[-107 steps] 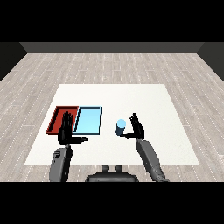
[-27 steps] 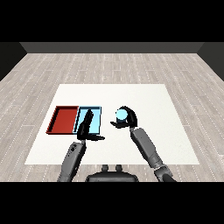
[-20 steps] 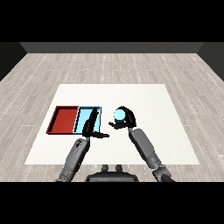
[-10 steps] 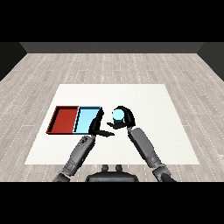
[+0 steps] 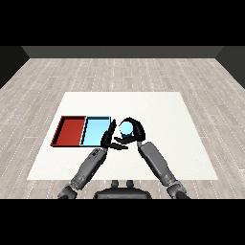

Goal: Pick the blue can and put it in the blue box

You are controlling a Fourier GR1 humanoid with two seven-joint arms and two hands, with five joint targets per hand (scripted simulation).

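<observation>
The blue can (image 5: 126, 128) is held just right of the light blue tray (image 5: 94, 132), and I see its round pale top. My right hand (image 5: 136, 131) curls round it from the right and behind. My left hand (image 5: 111, 139) is close beside the can on its left, fingers straight and pointing up over the blue tray's right edge, its thumb reaching under the can. I cannot tell whether the left hand touches the can or whether the can rests on the table.
A red tray (image 5: 69, 131) lies directly left of the blue tray, sharing a wall with it. Both sit on the white table (image 5: 162, 115), whose surface extends to the right and back. Grey wooden floor surrounds the table.
My left hand has slid right, off the blue tray, to beside the can. The right hand with the can has shifted slightly left toward the tray.
</observation>
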